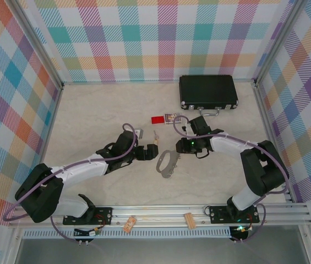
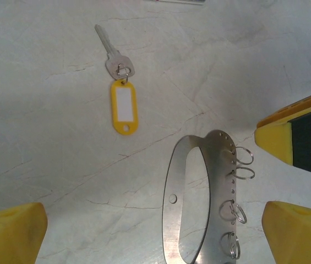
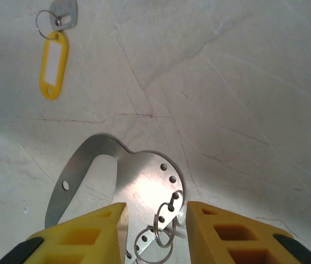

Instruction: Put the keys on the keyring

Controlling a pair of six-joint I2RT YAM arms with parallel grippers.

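Early going, by the look of it: out on the pale worktop (image 1: 89,121), lining up on the keyring (image 1: 166,163), flat between both arms. Straddling its small split rings (image 2: 233,212) with the right gripper (image 3: 156,212), fingers (image 3: 83,236) narrow, actual grip impossible to call. Hovering above with the left gripper (image 2: 152,220), fingers (image 2: 12,231) spread wide. Next, probably: pinning the plate, then fetching the key (image 2: 119,82), lying apart beyond it. Yellow tag (image 2: 124,107) blank; no writing to read.

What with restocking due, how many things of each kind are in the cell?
Black case: 1
Red rectangle: 1
Small card: 1
Key with yellow tag: 1
Metal keyring: 1
Wooden blocks: 2
Total: 7
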